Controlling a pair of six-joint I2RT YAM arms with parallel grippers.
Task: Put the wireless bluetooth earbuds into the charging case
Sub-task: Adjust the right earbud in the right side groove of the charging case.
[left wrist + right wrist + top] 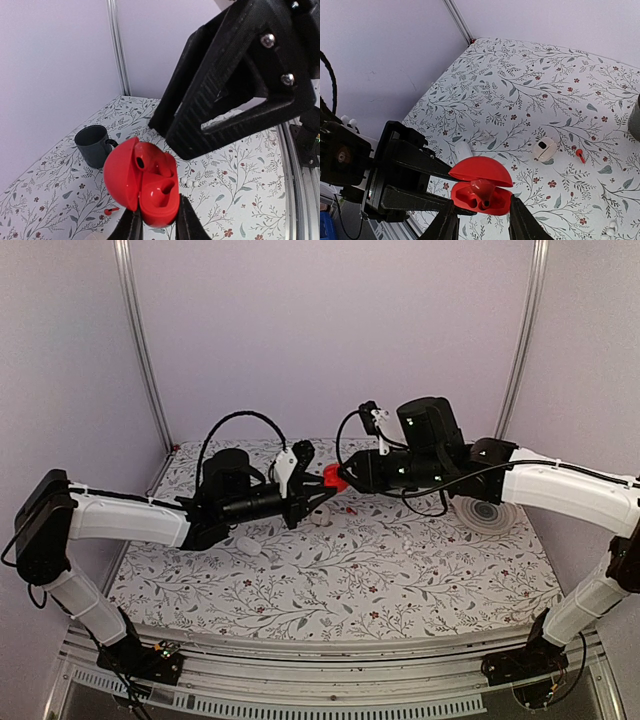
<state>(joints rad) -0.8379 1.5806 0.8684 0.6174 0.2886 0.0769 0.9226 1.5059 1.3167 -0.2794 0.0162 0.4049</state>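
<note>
Left claw (159,223) clamped on open red charging case (150,186). Right claw (482,209) parted, apparently just behind seated red earbud (482,187). Press it straight in, holding the case steady.

- Table (400,575), its top printed with grey leafy sprigs and small red flowers.
- Dark grey mug (92,144), upright, near the back wall.
- Small red earbud (580,156), lying near a cream-white case (544,149) with a dark hollow.
- Round grey ringed mat (487,515), right side.
- White oblong piece (247,545), left side.
</note>
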